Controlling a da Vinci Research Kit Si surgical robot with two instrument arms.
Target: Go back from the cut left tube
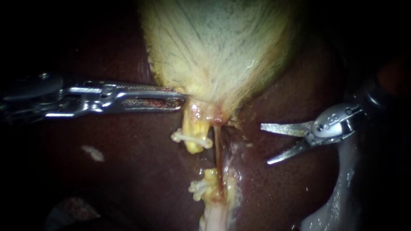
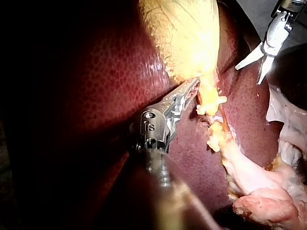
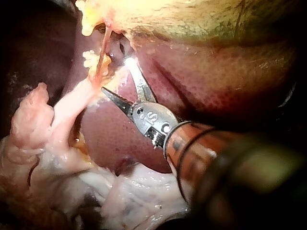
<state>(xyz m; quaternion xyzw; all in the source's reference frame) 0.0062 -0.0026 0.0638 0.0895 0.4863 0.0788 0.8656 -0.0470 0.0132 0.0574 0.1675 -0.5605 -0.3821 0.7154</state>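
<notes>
Two blades of your right instrument (image 1: 265, 144) stand wide apart and hold nothing, off to the side of the tubes, over the dark red liver (image 1: 128, 171). Your left instrument (image 1: 180, 98) has its jaws closed on the lower edge of the gallbladder (image 1: 222, 47). Just below that grip, the cut left tube (image 1: 192, 147) hangs as a yellow end with a white clip (image 1: 177, 137) across it. Its lower stump (image 1: 209, 175), also clipped, lies apart from it, beside a thin tube (image 1: 217, 145) that runs unbroken.

Seemingly a surgical lab bench: bare liver (image 1: 128, 171) and gallbladder (image 1: 218, 47) lie lit.
</notes>
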